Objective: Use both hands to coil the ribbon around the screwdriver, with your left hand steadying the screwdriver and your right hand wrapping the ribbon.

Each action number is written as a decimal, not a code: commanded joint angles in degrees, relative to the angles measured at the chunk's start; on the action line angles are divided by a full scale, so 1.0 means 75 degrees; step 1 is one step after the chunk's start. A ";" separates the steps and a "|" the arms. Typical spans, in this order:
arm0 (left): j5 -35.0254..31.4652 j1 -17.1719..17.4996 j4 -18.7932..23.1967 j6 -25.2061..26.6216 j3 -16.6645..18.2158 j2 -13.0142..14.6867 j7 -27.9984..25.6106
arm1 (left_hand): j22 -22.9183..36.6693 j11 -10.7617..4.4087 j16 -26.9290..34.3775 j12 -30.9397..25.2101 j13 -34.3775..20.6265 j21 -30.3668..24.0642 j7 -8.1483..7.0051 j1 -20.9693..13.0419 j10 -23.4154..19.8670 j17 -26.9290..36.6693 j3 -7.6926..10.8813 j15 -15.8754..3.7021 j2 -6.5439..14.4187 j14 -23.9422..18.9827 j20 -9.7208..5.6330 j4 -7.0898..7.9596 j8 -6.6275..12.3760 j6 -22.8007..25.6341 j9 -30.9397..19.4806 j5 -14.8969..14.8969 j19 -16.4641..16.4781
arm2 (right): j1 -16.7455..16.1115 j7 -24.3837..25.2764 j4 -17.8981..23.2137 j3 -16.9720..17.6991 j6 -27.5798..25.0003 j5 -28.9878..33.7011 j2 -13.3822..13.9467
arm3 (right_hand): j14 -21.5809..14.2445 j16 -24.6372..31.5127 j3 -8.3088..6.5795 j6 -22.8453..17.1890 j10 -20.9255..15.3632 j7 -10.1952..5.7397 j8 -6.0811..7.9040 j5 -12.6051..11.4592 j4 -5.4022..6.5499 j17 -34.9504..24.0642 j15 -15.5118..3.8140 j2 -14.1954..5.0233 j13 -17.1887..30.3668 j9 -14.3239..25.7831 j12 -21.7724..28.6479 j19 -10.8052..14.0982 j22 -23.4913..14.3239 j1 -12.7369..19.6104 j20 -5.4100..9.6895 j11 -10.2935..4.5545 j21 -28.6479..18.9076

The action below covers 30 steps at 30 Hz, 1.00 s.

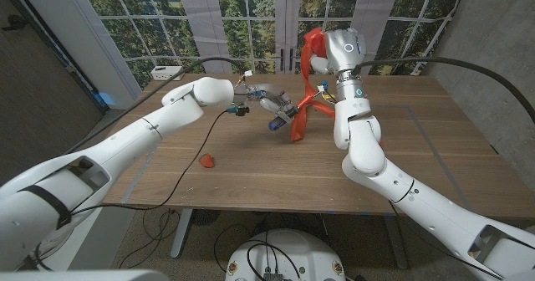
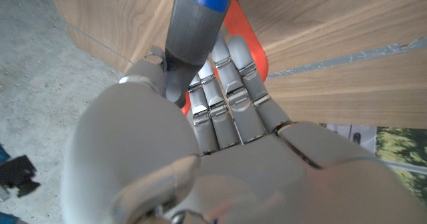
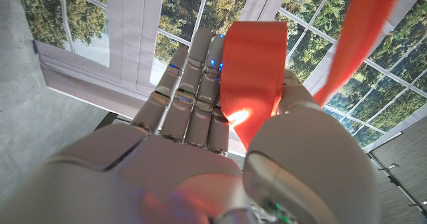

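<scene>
My left hand [image 1: 269, 102] grips the screwdriver [image 1: 277, 122] over the far middle of the table, its grey and blue handle [image 2: 195, 25] sticking out past my fingers. The red ribbon [image 1: 298, 124] hangs around the screwdriver down to the table and climbs to my right hand [image 3: 200, 137], which is raised high above the table's far edge. That hand pinches the ribbon's upper end [image 3: 252, 71] between thumb and fingers. In the left wrist view a strip of ribbon [image 2: 252, 45] shows behind my left fingers. The screwdriver's shaft is hidden by the hand and ribbon.
A small red piece [image 1: 206, 160] lies on the wooden table [image 1: 276, 176] left of centre. A white power strip [image 1: 165, 72] sits at the far left corner, and a black cable [image 1: 196, 155] runs from my left wrist across the table.
</scene>
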<state>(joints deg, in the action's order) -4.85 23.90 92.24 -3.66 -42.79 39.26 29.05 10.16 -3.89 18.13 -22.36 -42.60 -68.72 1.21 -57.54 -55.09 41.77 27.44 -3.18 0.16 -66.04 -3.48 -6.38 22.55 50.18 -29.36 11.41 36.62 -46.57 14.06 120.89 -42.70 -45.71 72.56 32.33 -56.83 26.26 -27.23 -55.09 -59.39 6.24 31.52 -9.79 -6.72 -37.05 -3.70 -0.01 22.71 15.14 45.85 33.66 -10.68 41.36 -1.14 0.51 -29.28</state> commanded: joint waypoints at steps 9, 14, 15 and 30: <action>0.0045 -0.0165 -0.0427 -0.0026 -0.0016 -0.0428 -0.0718 | -0.0002 -0.0543 0.0035 0.0032 -0.0051 -0.0058 -0.0050 -0.1018 -0.0624 0.0009 0.0417 -0.1311 0.1015 -0.1369 -0.0500 -0.0254 -0.0039 0.0148 -0.0043 -0.0004 0.0045 | -0.2567 0.0951 0.1553 0.0646 -0.0116 0.0769 -0.0282 | -0.0712 0.0007 -0.0242 -0.0797 -0.0255 -0.0690 0.0159 -0.0069 -0.0153 -0.0068 -0.0817 -0.1029 0.0027 0.0032 0.0038 0.0040 -0.0014 0.1139 -0.0022 -0.0239 -0.0039; 0.0137 -0.0204 -0.0521 -0.0076 -0.0012 -0.0501 -0.0764 | -0.0003 -0.0538 0.0044 0.0039 -0.0053 -0.0061 -0.0044 -0.1016 -0.0625 0.0009 0.0422 -0.1311 0.1014 -0.1388 -0.0501 -0.0253 -0.0051 0.0153 -0.0049 -0.0004 0.0058 | -0.3333 0.1307 0.1680 0.0664 -0.0188 0.1084 -0.0358 | -0.0710 0.0000 -0.0251 -0.0794 -0.0263 -0.0687 0.0169 -0.0069 -0.0157 -0.0077 -0.0809 -0.1035 0.0025 0.0049 0.0038 0.0045 -0.0014 0.1146 -0.0025 -0.0227 -0.0044; 0.0156 -0.0263 -0.0569 -0.0086 -0.0040 -0.0518 -0.0687 | -0.0003 -0.0543 0.0051 0.0041 -0.0042 -0.0061 -0.0046 -0.1016 -0.0640 0.0014 0.0423 -0.1310 0.1014 -0.1398 -0.0505 -0.0253 -0.0049 0.0161 -0.0054 -0.0005 0.0059 | -0.3453 0.1340 0.1673 0.0663 -0.0252 0.1231 -0.0398 | -0.0712 -0.0003 -0.0249 -0.0801 -0.0258 -0.0682 0.0169 -0.0067 -0.0154 -0.0075 -0.0814 -0.1030 0.0034 0.0044 0.0042 0.0042 -0.0014 0.1140 -0.0023 -0.0227 -0.0043; 0.0228 -0.1006 -0.1158 -0.0151 -0.0452 -0.0963 -0.0003 | -0.0002 -0.0547 0.0064 0.0059 -0.0062 -0.0073 -0.0048 -0.1019 -0.0642 0.0014 0.0440 -0.1311 0.1002 -0.1426 -0.0513 -0.0259 -0.0093 0.0181 -0.0065 -0.0010 0.0091 | -0.4487 0.1671 0.1453 0.0621 0.0117 0.0475 -0.0782 | -0.0695 -0.0022 -0.0252 -0.0793 -0.0252 -0.0669 0.0164 -0.0062 -0.0161 -0.0094 -0.0803 -0.1037 0.0052 0.0041 0.0046 0.0033 -0.0014 0.1147 -0.0033 -0.0221 -0.0047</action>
<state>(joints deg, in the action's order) -3.26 19.96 86.14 -4.63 -44.15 34.17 25.66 10.16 -3.69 18.27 -22.13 -42.88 -68.72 1.52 -57.54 -55.30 41.72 27.47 -3.06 0.16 -66.16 -3.48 -6.39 21.89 50.50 -29.64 11.08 36.63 -75.11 25.02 133.29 -37.69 -46.79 79.46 28.24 -56.95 26.27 -27.23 -55.10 -59.39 6.25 31.53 -9.96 -6.71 -37.59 -3.60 -0.01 22.90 15.14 45.82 33.66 -10.68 41.36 -1.14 0.51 -29.28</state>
